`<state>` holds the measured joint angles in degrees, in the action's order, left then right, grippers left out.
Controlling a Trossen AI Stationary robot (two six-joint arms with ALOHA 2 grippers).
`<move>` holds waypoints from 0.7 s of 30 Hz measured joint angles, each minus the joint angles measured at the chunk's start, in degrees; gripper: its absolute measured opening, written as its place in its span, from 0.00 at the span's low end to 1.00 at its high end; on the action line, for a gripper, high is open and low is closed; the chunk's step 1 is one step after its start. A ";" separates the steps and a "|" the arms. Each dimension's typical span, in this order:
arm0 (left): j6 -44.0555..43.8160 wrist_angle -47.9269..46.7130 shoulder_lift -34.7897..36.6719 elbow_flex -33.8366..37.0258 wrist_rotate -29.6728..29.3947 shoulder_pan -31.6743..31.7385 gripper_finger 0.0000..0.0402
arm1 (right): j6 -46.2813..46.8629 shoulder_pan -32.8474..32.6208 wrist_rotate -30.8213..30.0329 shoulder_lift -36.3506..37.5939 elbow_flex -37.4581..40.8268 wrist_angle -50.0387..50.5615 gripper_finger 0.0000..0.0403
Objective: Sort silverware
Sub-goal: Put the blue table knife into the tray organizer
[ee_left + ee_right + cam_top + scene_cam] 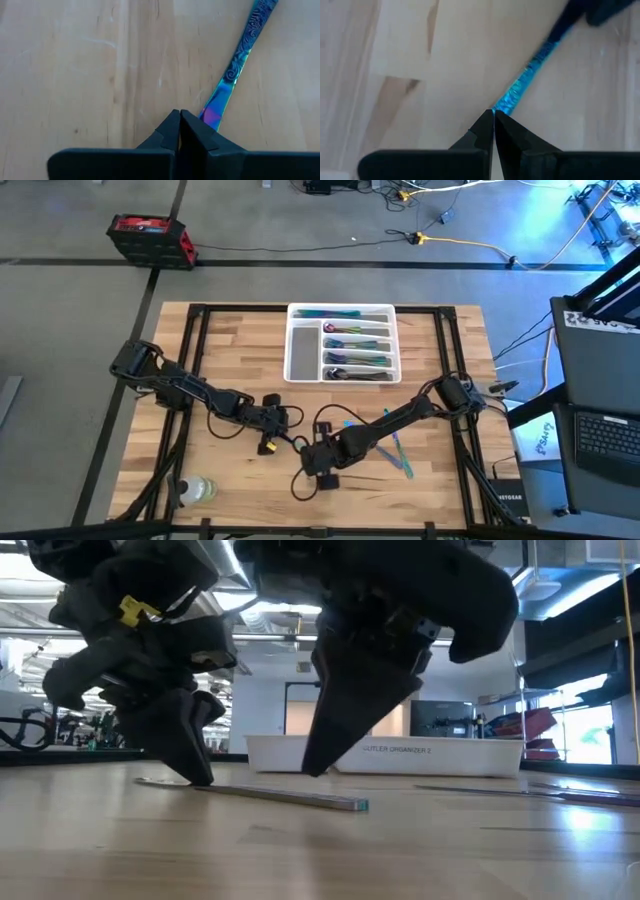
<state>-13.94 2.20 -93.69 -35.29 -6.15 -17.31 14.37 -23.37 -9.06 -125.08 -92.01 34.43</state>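
This is a robotics lab or workshop, not a home — the wooden table (pixel 240 370) sits on a black metal frame over a bare grey concrete floor (pixel 70 330). Loose cables (pixel 470 242), one yellow, trail across that floor beyond the table's far edge, and a red and black toolbox-like case (pixel 150 238) rests near its far left corner. To the right stands a dark cart carrying an open laptop (pixel 605 442) and other electronic gear. The low view looks into a large open-plan room — long ceiling light strips (pixel 280 612), white walls, a dark doorway (pixel 300 710), and racks or benches of equipment (pixel 60 730) along the sides.
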 joint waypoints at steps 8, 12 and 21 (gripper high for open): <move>-0.60 -2.37 0.35 -0.02 0.21 -0.70 0.00 | 0.38 -1.54 -6.98 0.85 -0.02 1.91 0.00; -0.62 -2.74 0.35 0.00 -0.43 -1.57 0.00 | 0.67 -3.55 -14.69 1.78 -0.02 0.25 0.00; -0.95 -3.21 0.37 0.02 -0.82 -3.61 0.00 | 2.64 -4.79 -17.06 4.23 6.90 -12.83 0.00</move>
<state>-14.90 -1.01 -93.32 -35.27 -6.97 -20.92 17.01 -28.16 -26.12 -120.85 -85.11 21.59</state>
